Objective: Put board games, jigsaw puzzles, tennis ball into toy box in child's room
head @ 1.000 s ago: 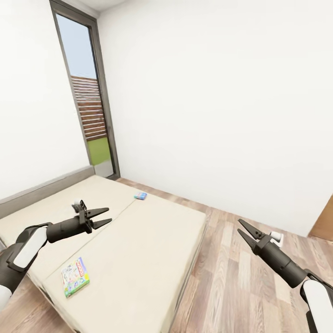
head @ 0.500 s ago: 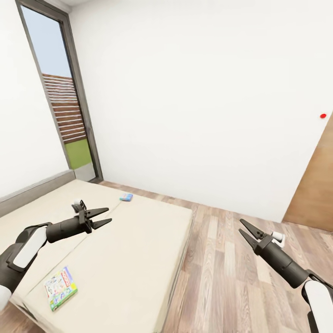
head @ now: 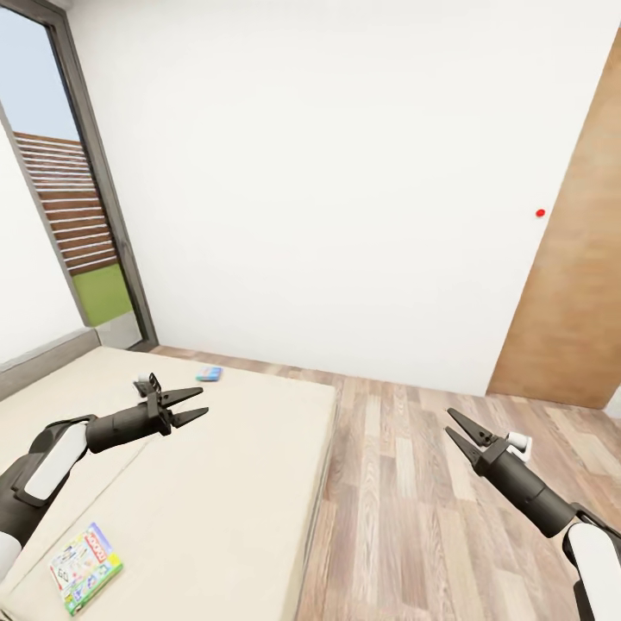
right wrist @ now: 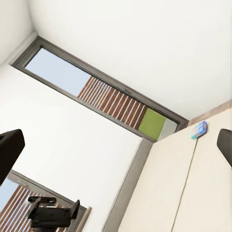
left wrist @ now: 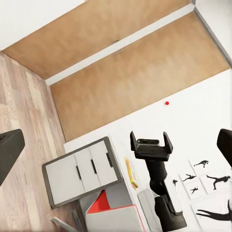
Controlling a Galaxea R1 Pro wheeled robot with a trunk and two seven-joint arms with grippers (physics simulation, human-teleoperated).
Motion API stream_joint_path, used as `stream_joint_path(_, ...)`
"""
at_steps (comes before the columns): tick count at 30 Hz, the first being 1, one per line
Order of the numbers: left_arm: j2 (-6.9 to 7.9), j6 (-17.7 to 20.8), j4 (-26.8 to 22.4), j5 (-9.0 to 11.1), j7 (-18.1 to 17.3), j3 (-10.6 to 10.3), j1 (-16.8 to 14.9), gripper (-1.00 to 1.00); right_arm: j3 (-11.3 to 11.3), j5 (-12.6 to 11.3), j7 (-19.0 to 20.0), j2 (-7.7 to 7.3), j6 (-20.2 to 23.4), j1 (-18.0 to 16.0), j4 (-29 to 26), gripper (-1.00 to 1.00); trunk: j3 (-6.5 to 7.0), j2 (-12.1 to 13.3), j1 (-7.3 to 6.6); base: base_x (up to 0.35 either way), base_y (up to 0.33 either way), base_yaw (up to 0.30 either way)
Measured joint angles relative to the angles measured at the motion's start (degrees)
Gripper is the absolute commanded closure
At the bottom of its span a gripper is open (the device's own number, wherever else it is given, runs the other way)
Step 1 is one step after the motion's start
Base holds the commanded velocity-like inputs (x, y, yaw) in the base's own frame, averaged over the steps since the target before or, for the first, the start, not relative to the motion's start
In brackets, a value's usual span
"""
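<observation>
Your green-white Monopoly box [head: 84, 567] lies flat on the bed [head: 241, 483], below your left gripper [head: 191, 404]; both grippers' fingers spread, empty.

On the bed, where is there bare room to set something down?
Most of the bed is bare: the wide stretch between the Monopoly box at the near corner and the light-blue box at the far edge. The left gripper hangs open over it. Nowhere is crowded.
</observation>
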Motion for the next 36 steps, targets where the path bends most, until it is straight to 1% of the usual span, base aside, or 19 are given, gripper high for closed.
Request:
stream_joint_path(8, 0.0, -0.01, 0.0, 0.0, 0.0, 0.0, 0.0, -1.0, 0.0, 0.0, 0.0, 0.0, -0.01, 0.0, 0.0, -1.0, 0.0, 0.0, 0.0, -0.001, 0.083, -0.267)
stream_joint_path(19, 0.0, -0.01, 0.0, 0.0, 0.0, 0.0, 0.01, -1.0, 0.0, 0.06, 0.0, 0.0, 0.01, 0.0, 0.0, -1.0, 0.0, 0.0, 0.0, -0.009, 0.159, -0.26)
stream_joint_path(28, 0.01, 0.0, -0.02, 0.01, 0.0, 0.01, 0.02, -1.0, 0.01, 0.03, 0.0, 0.02, -0.02, -0.01, 0.01, -1.0, 0.0, 0.0, 0.0, -0.051, 0.187, -0.073)
stream_joint_path(36, 0.01, -0.02, -0.01, 0.01, 0.0, 0.01, 0.03, -1.0, 0.01, -0.01, 0.0, 0.09, 0.0, -0.01, 0.0, -1.0, 0.0, 0.0, 0.0, -0.01, 0.061, -0.026)
